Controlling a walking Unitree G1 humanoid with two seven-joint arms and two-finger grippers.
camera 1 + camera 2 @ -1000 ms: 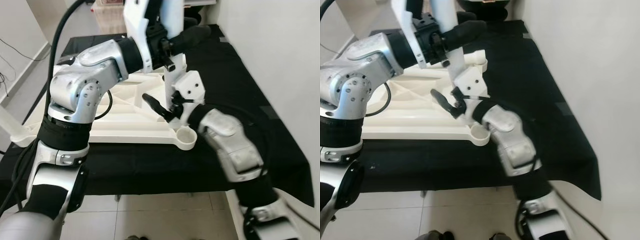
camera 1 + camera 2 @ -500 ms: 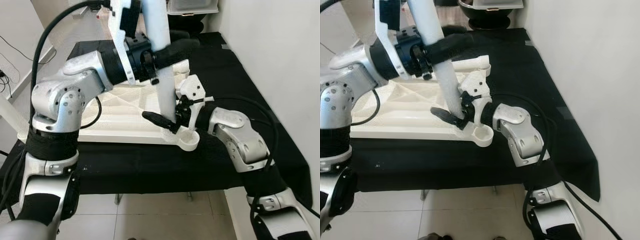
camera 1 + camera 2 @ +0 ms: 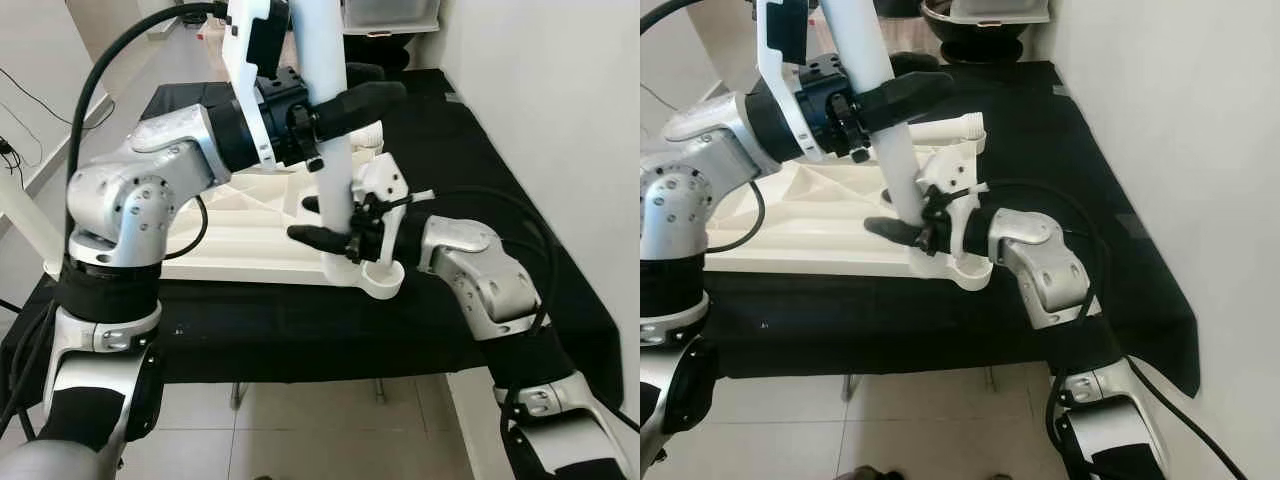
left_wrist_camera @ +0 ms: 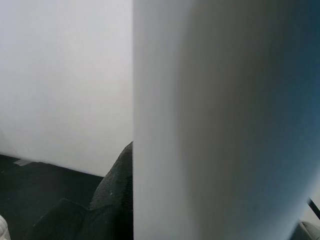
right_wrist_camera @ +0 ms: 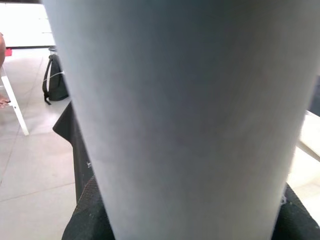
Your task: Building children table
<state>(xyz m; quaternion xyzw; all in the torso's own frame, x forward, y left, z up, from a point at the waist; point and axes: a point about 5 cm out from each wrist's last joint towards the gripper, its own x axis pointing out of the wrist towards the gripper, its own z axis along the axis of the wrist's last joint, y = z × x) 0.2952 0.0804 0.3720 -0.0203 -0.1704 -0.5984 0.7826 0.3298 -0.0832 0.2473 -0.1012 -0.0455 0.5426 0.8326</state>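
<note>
A white children's table top (image 3: 240,250) lies upside down on a black cloth (image 3: 300,330). A white table leg (image 3: 322,40) stands nearly upright over its near right corner, its lower end just beside the round corner socket (image 3: 382,279), which looks hollow. My left gripper (image 3: 375,90) is shut on the leg's middle; in the left wrist view the leg (image 4: 220,120) lies against a dark finger (image 4: 112,200). My right gripper (image 3: 305,219) is shut on the leg's lower part, black fingers (image 5: 87,215) on either side of the leg (image 5: 190,115).
A second white leg (image 3: 940,128) lies along the far edge of the table top. A white wall (image 3: 560,120) runs close along the right. Dark objects and a white bin (image 3: 985,12) stand at the back. Tiled floor (image 3: 300,450) lies below the near edge.
The leg leans a little more to the left, its lower end now at the corner by the socket. My right gripper has come onto the leg's lower part. The camera has shifted a little.
</note>
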